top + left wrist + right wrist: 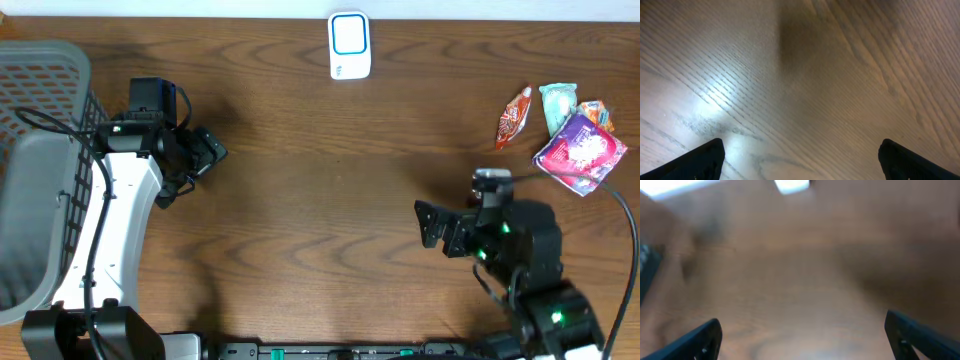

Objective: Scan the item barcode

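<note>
Several snack packets lie at the table's right edge: a purple one (580,150), a red one (514,117), a teal one (558,103) and an orange one (597,112). A white barcode scanner with a blue outline (349,45) stands at the far middle; it shows as a blurred white patch (791,185) in the right wrist view. My right gripper (432,228) hovers open left of the packets, apart from them, pointing left. My left gripper (195,170) is open over bare wood at the left. Both wrist views show only wood between the fingers (800,160) (802,340).
A grey mesh basket (40,170) fills the left edge, right beside my left arm. A black cable (560,178) runs across the purple packet to my right arm. The wooden table (320,200) stretches between the two grippers.
</note>
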You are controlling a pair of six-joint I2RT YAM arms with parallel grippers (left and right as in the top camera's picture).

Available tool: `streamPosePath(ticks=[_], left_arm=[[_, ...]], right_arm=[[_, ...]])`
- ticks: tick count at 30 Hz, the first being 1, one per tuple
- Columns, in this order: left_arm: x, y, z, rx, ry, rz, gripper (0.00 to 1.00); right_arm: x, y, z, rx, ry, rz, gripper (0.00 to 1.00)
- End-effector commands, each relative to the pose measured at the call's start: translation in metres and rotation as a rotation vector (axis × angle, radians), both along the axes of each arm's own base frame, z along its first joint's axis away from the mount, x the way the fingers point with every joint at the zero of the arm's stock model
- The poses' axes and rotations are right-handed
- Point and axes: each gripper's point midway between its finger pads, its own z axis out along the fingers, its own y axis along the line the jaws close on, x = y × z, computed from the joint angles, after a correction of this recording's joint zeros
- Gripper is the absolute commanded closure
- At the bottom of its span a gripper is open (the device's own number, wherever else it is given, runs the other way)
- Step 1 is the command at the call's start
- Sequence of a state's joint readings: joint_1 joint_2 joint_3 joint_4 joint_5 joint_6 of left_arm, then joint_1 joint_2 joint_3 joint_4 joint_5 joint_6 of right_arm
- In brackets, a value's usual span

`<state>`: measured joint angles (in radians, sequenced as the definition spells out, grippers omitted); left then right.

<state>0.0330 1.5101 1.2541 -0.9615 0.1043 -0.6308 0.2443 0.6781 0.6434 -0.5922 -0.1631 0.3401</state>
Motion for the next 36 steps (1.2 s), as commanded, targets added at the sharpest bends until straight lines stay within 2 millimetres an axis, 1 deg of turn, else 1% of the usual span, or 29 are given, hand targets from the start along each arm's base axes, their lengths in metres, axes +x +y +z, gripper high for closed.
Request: streamPosePath(ticks=[1, 6, 12, 14, 17, 24, 28, 36], left_arm=[[-0.001, 0.003, 0.001, 0.010, 0.000, 0.002, 0.02], [-0.001, 0.003, 0.001, 0.010, 0.000, 0.002, 0.02], [-0.001, 0.003, 0.001, 0.010, 0.000, 0.002, 0.02], [-0.001, 0.003, 0.001, 0.010, 0.000, 0.002, 0.02], [-0.001, 0.003, 0.001, 0.010, 0.000, 0.002, 0.02], [-0.001, 0.003, 0.001, 0.010, 0.000, 0.002, 0.02], [-0.001, 0.003, 0.001, 0.010, 0.000, 0.002, 0.02], [-0.001, 0.003, 0.001, 0.010, 0.000, 0.002, 0.02]], right_arm=[[-0.002, -0.013, -0.012, -0.002, -0.128, -0.012, 0.01], [-0.002, -0.030, -0.008, 0.017, -0.289, -0.082, 0.01], [-0.007, -0.050, -0.011, 0.015, -0.395, -0.163, 0.01], [-0.006, -0.056, -0.009, 0.014, -0.438, -0.188, 0.01], [-0.003, -0.063, 0.000, 0.004, -0.525, -0.209, 0.01], [-0.002, -0.058, 0.008, -0.060, -0.683, -0.151, 0.01], [-0.002, -0.058, 0.003, -0.110, -0.745, -0.137, 0.01], [0.000, -0.061, -0.003, -0.188, -0.742, -0.130, 0.01]])
